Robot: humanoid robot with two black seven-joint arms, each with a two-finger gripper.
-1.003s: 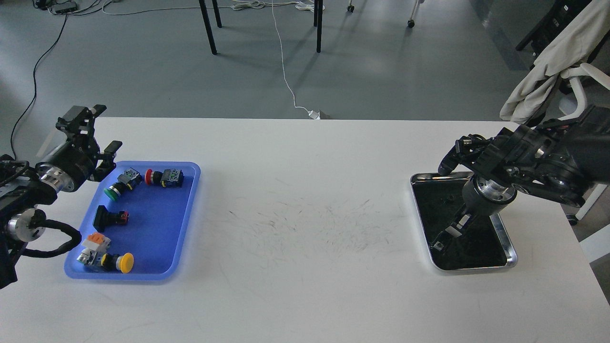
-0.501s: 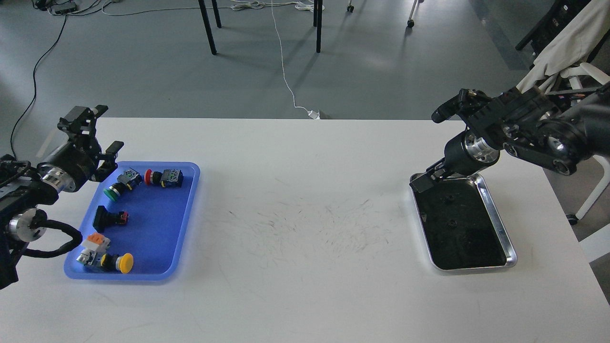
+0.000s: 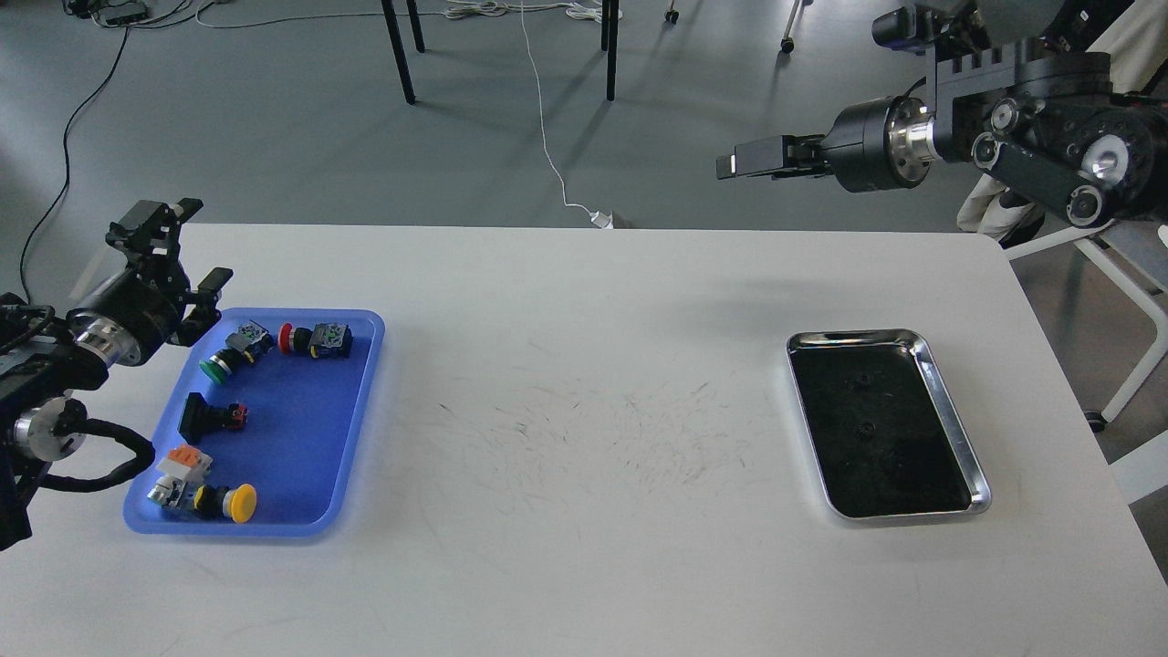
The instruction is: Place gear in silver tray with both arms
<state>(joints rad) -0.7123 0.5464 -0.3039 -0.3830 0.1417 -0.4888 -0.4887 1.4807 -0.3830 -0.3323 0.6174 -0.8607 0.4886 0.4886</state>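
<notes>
The silver tray [image 3: 949, 415] lies on the right of the white table, and its dark bottom reflects. Two small dark round specks [image 3: 865, 426] show on that bottom; I cannot tell whether they are gears. My right gripper [image 3: 735, 166] is held high above the table's far edge, pointing left, well clear of the tray. Its fingers overlap in one dark bar and nothing shows in them. My left gripper [image 3: 196, 245] hovers by the far left corner of the blue tray [image 3: 365, 365], with its fingers spread and empty.
The blue tray holds several push-button switches, among them a green one [image 3: 216, 368], a red one [image 3: 287, 338] and a yellow one [image 3: 239, 503]. The table top between the trays is scuffed. Chair legs and cables lie on the floor beyond the table.
My right arm has lifted out of the silver tray and swung up and back, so that its gripper now points left above the far edge. The left arm has barely moved.
</notes>
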